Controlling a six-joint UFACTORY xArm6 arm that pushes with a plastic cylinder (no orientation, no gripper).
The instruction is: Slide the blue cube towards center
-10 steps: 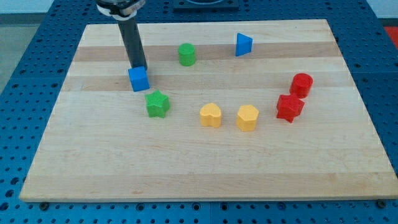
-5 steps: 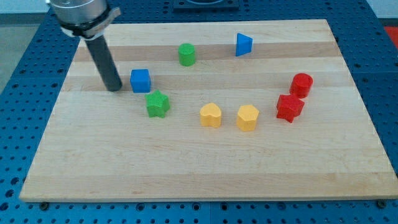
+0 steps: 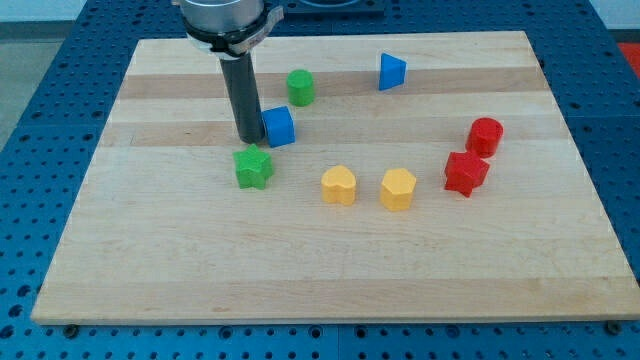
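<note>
The blue cube (image 3: pixel 279 127) sits on the wooden board (image 3: pixel 330 250), left of the board's middle and toward the view's top. My tip (image 3: pixel 249 139) stands right against the cube's left side, touching it. The dark rod rises from there to the view's top. A green star block (image 3: pixel 254 167) lies just below the tip and cube. A green cylinder (image 3: pixel 300 87) lies just above and to the right of the cube.
A blue triangular block (image 3: pixel 392 71) is at the top, right of middle. A yellow heart block (image 3: pixel 339 185) and a yellow hexagonal block (image 3: pixel 397 189) sit near the middle. A red cylinder (image 3: pixel 485 134) and a red star block (image 3: pixel 466 172) are at the right.
My tip went from above the blue cube round to its left side, then swept right. The cube has slid to the right, closer to the green cylinder. Other blocks have not moved.
</note>
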